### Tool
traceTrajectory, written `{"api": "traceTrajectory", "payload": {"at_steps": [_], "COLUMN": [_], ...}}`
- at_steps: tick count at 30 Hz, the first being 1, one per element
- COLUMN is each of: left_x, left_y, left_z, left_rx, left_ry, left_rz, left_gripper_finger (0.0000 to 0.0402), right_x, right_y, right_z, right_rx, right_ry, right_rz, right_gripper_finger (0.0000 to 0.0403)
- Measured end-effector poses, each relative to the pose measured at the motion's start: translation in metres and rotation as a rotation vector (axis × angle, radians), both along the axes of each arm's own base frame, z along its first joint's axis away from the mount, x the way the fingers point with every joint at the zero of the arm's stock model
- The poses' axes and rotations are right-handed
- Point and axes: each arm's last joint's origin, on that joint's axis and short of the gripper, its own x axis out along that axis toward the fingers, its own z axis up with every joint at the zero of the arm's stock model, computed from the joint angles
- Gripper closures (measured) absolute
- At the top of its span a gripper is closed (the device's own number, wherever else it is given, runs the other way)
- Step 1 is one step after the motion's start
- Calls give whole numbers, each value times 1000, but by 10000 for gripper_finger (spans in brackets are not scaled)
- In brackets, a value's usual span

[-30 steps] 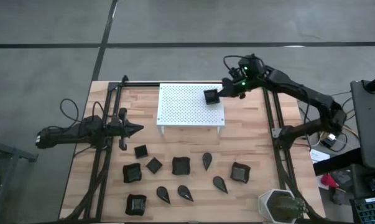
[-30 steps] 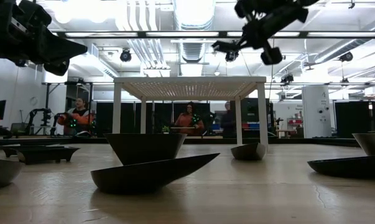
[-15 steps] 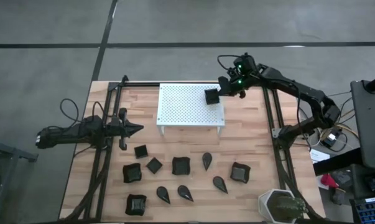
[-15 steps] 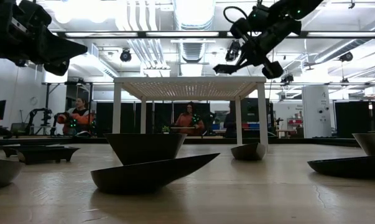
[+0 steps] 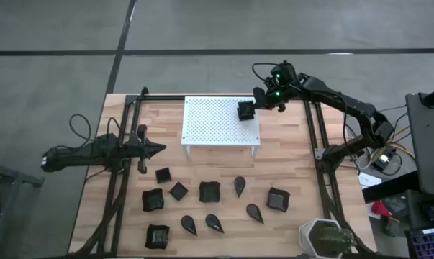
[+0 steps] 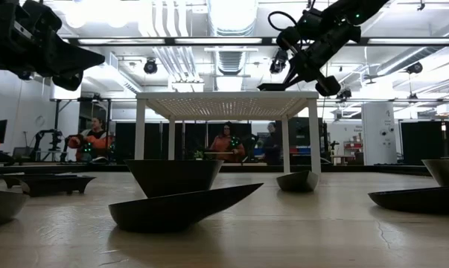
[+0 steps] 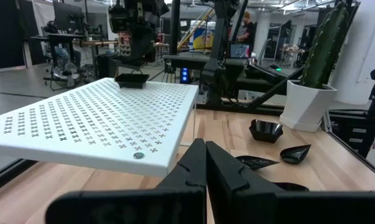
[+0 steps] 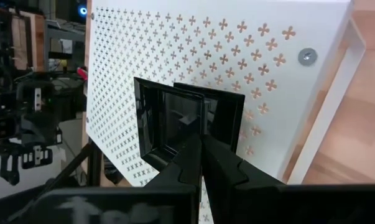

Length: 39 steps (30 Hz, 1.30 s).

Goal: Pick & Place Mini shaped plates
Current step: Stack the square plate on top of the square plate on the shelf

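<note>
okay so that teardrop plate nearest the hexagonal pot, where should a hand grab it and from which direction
Take the teardrop plate by its rim, coming straight down from above. It lies flat on the table, so only its thin raised edge offers a hold. Probably pinch across the wide rounded end; the right hand is shut on a small square plate.

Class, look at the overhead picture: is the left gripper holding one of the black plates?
No. The left gripper is shut on nothing beside the white stand, while the right gripper grips a square plate.

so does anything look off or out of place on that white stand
Nothing looks damaged or spilled. Two small square black plates overlap near the right far corner of the white perforated stand, with the shut right gripper pinching the rim of one. The left gripper waits over the table's left side.
</note>
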Motion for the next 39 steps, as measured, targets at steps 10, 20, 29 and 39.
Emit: {"api": "traceTrajectory", "payload": {"at_steps": [10, 20, 29, 39], "left_x": [0, 0, 0, 0], "left_y": [0, 0, 0, 0], "left_z": [0, 0, 0, 0], "left_rx": [0, 0, 0, 0], "left_ry": [0, 0, 0, 0], "left_rz": [0, -1, -4, -3], "left_gripper_finger": [401, 401, 401, 401], "right_x": [0, -1, 0, 0], "right_y": [0, 1, 0, 0], "right_z": [-3, -8, -9, -9], "right_rx": [4, 16, 12, 11], "right_ry": [8, 19, 13, 12], "right_rz": [3, 2, 1, 1], "right_gripper_finger": [394, 394, 394, 394]}}
